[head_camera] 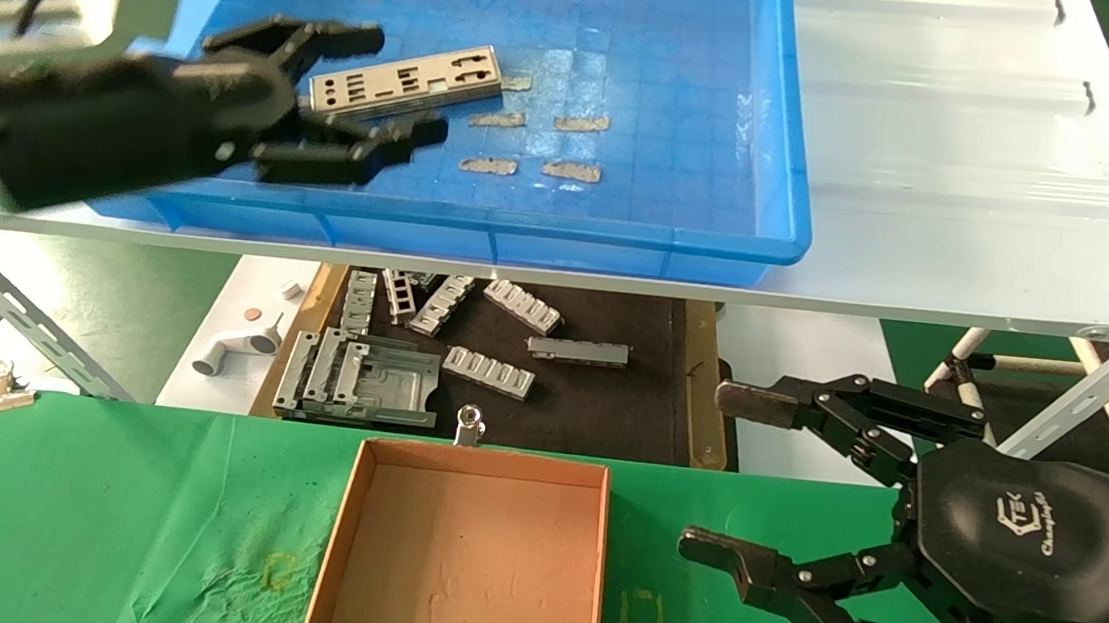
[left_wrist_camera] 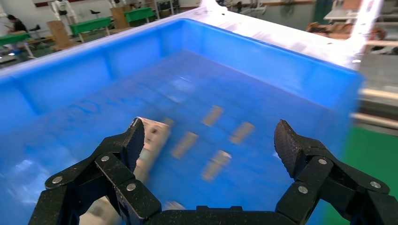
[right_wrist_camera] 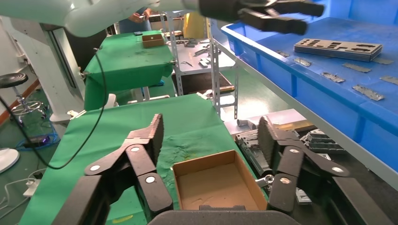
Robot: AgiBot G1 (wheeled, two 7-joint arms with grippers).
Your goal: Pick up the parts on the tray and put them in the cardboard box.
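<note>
Right gripper [head_camera: 711, 471] gapes empty beside box [head_camera: 468, 555] on green table | left gripper [head_camera: 389, 81] wide open, straddling plate [head_camera: 404, 81] near tray's [head_camera: 778, 170] left wall | left wrist: fingers [left_wrist_camera: 133, 138] spread, plate [left_wrist_camera: 152, 140] below one | right wrist: box [right_wrist_camera: 218, 185] empty.

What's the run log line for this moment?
left gripper: open, over plate in tray | right gripper: open, idle beside cardboard box | box: empty

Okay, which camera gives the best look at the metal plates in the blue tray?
The head view: the plates lie whole in the tray, cutouts visible, between the open left gripper fingers. The right wrist view shows them as a stack, far off and at a slant. In the left wrist view they are smeared, partly hidden.
</note>
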